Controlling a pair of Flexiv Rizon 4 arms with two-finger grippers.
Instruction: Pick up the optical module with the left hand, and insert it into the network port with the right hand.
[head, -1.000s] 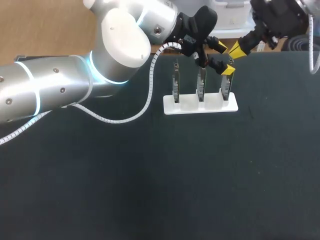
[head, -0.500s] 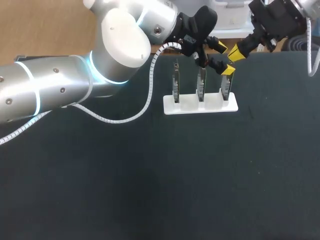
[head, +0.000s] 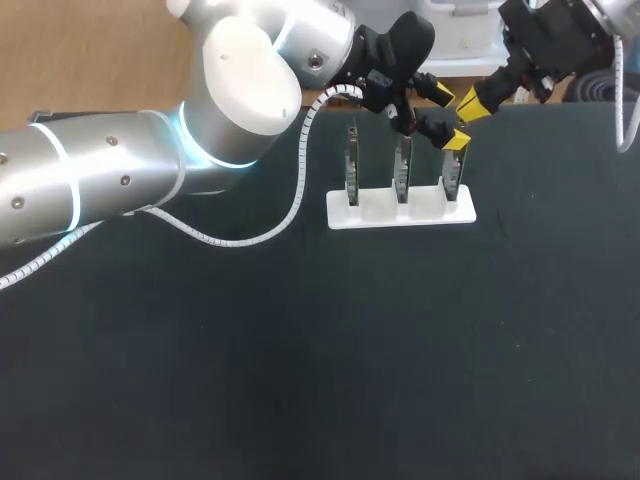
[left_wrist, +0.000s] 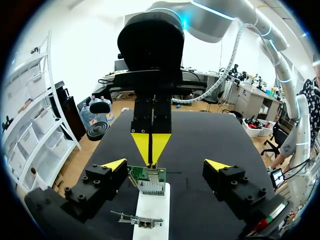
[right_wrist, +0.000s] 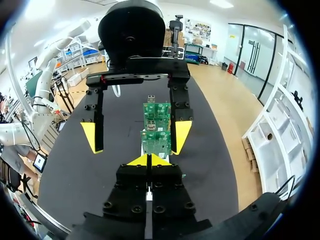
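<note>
Straddling green circuit board (head: 452, 180) in white slotted stand (head: 380, 213), left fingers (head: 456, 141) spread, right fingers (head: 472, 103) closed

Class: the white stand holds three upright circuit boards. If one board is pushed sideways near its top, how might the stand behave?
The white stand looks thin and probably light, so it may slide. The circuit boards rise well above its narrow base, so a high push could tip it.

Robotics laboratory bench. One black-topped table (head: 300, 350) bearing a white rack (head: 400, 213) of three upright circuit boards (head: 402, 165). Two robot arms over it: left arm (head: 120, 180), right arm (head: 560, 35).
</note>
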